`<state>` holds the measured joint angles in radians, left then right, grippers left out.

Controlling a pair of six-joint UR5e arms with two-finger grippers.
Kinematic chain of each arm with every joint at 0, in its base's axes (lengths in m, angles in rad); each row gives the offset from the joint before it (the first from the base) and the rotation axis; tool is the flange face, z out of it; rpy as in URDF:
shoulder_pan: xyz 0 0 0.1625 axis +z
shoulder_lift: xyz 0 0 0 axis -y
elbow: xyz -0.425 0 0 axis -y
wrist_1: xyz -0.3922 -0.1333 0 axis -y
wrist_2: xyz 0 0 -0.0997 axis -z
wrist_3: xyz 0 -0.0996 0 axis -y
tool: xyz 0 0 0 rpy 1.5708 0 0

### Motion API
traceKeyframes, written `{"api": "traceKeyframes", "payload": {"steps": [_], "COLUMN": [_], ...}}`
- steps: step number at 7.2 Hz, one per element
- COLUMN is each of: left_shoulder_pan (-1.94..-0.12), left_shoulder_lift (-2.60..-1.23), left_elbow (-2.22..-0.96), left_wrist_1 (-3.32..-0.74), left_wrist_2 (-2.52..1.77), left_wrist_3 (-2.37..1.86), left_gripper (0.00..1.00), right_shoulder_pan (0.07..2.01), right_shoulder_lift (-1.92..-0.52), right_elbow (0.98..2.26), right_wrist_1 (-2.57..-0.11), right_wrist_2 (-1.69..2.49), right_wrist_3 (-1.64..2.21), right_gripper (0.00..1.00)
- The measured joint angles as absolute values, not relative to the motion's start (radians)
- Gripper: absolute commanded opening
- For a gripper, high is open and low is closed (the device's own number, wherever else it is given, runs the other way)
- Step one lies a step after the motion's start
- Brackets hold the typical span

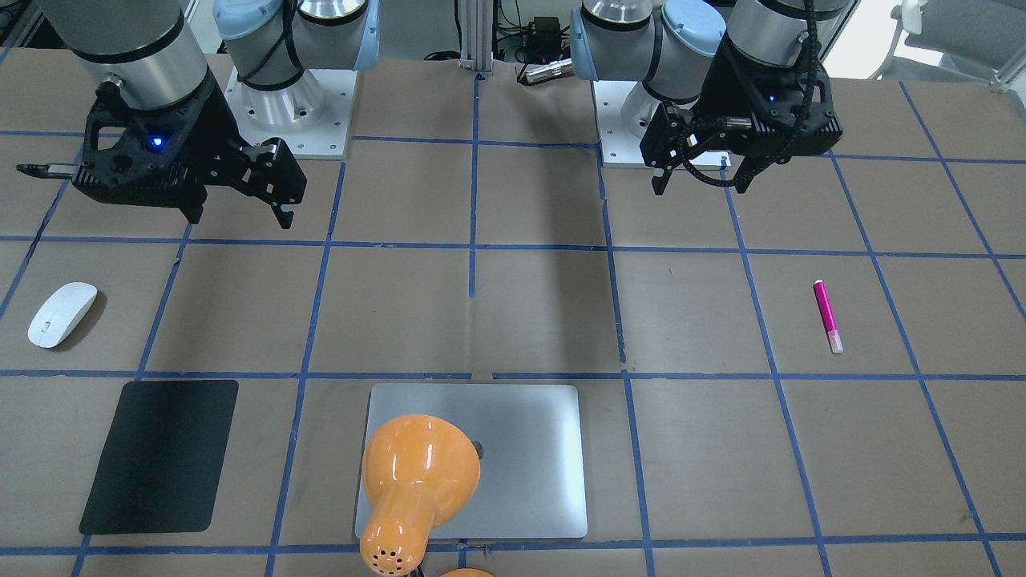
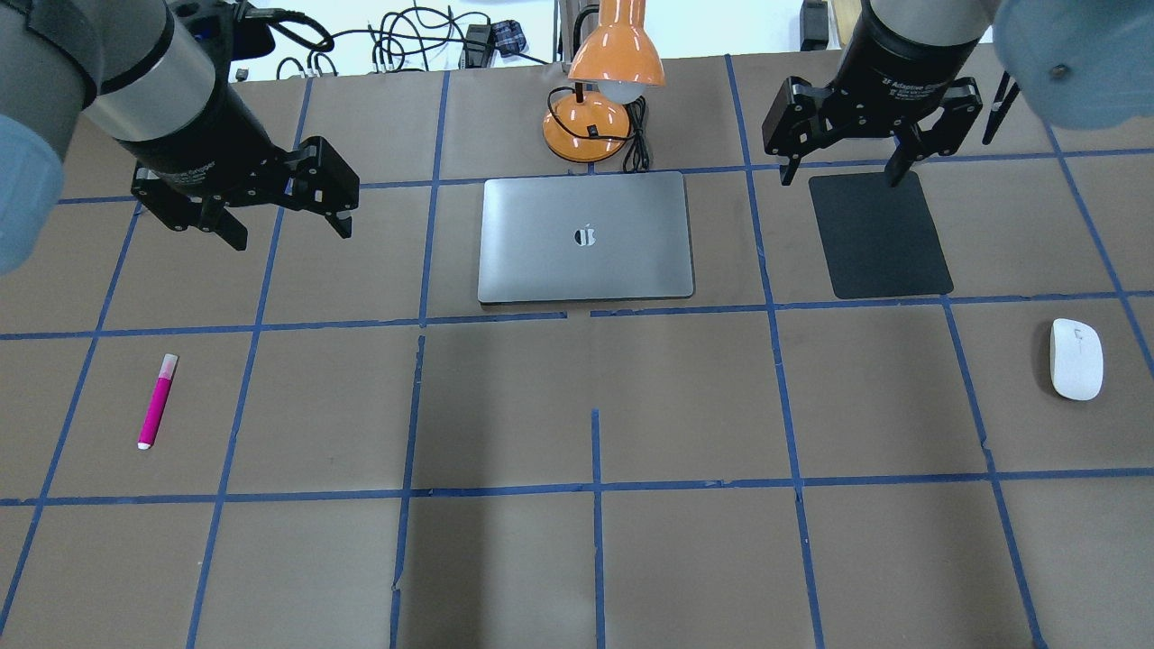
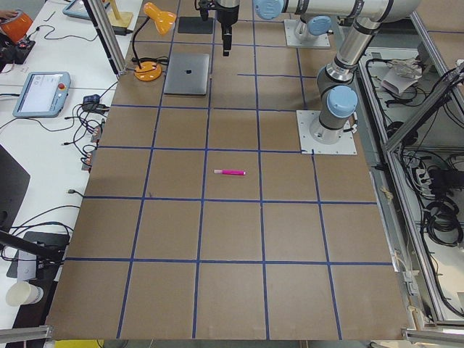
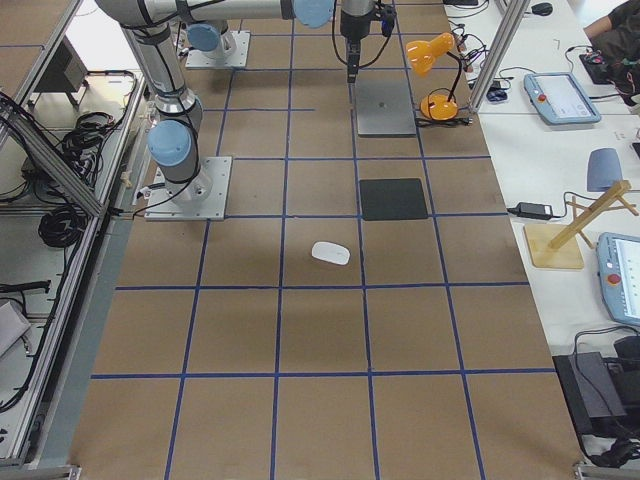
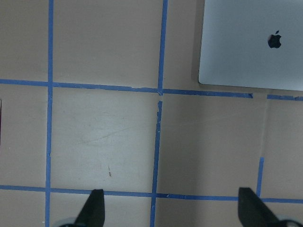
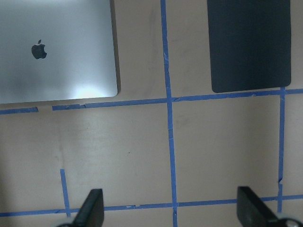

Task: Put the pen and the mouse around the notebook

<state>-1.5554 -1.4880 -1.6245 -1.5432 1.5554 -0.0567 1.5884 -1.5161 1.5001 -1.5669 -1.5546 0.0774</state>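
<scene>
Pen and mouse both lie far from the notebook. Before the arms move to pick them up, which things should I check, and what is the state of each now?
1. Left gripper open and empty: ok.
2. Right gripper open and empty: ok.
3. Pen lying free on the left arm's side, nothing touching it: ok.
4. Mouse lying free on the right arm's side: ok.
5. Bare table on both sides of the notebook: ok; the mat lies on the robot's right, apart from it.
6. Space behind the notebook: not ok, the lamp stands there.
</scene>
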Motion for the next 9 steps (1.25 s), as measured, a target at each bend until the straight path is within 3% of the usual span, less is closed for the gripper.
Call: {"api": "traceKeyframes", "payload": {"steps": [3,5,7,9], "left_shoulder_pan": [-1.537,-1.412,-1.156,-0.913], "left_shoulder_lift": [-1.485,-1.477,-1.485,-1.563], "left_elbow": [-1.636,-1.688,-1.866,-2.098], "left_wrist_1": [-1.542,-1.546,-1.388,-1.012], "left_wrist_2": [1.553,1.554,1.549,1.536], "left_wrist_3": [-0.015,0.184,0.506,0.831], "left_gripper": [1.0,1.0,1.0,1.0], "right_shoulder_pan": [1.561,1.389,1.16,1.028], "right_shoulder_lift": [-1.521,-1.523,-1.509,-1.462], "right_elbow": [1.553,1.638,1.802,1.951], "right_wrist_1": [-1.576,-1.646,-1.822,-2.06], "right_wrist_2": [-1.594,-1.608,-1.607,-1.612], "right_wrist_3": [0.045,-0.144,-0.357,-0.46], "right_gripper": [1.0,1.0,1.0,1.0]}}
